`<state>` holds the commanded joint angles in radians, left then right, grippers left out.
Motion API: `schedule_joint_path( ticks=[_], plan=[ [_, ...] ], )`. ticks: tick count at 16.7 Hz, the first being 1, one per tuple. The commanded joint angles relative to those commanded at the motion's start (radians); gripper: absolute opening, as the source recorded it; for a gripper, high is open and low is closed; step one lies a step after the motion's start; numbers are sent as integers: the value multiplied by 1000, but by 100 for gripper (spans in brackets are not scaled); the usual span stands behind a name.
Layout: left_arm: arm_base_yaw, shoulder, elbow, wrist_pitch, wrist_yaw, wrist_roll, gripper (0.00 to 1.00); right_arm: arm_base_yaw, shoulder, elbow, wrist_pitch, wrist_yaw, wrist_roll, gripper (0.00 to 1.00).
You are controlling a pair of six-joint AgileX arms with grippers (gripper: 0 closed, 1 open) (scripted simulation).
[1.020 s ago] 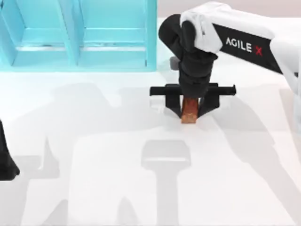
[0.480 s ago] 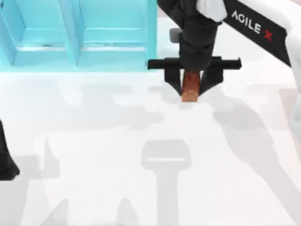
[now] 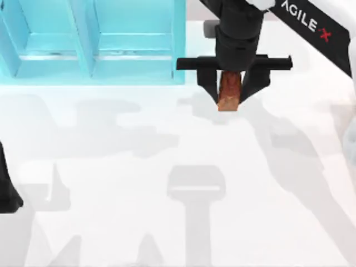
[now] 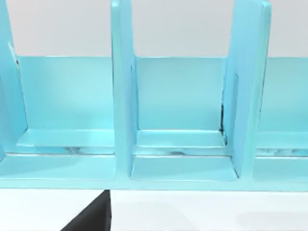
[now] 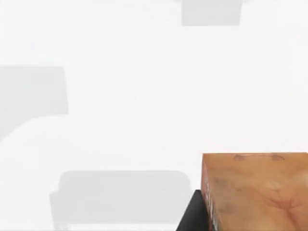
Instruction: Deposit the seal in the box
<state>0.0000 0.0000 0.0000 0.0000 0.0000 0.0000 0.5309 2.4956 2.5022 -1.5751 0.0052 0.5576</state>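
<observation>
The small reddish-brown rectangular block, the seal (image 3: pixel 229 95), hangs upright between the closed-in black fingers of the right gripper (image 3: pixel 230 99), clear of the white table (image 3: pixel 167 183). It sits at about one o'clock in the top view, just beside the right-hand outer wall of the large light-blue open-topped box (image 3: pixel 179 41) and still outside it. The seal looks rigid and probably light; its flat opposite sides suit a two-finger pinch, and it is narrower than the span, so a hold on the upper part seems secure. The box's compartments, parted by thick dividers, look bare inside in the left wrist view (image 4: pixel 180 166). The left arm (image 3: pixel 6 192) is parked at nine o'clock.
</observation>
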Motion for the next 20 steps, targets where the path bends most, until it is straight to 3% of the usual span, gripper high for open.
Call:
schedule_joint_path(
  ticks=[5,15,20],
  plan=[
    [0,0,0,0,0,0,100,-109,-72,-102,20,-1,-109,0],
    [0,0,0,0,0,0,100,-811,-513,-694,166,-3,-824,0],
    [0,0,0,0,0,0,100,-976,-645,-856,210,-2,-988,0]
  ],
)
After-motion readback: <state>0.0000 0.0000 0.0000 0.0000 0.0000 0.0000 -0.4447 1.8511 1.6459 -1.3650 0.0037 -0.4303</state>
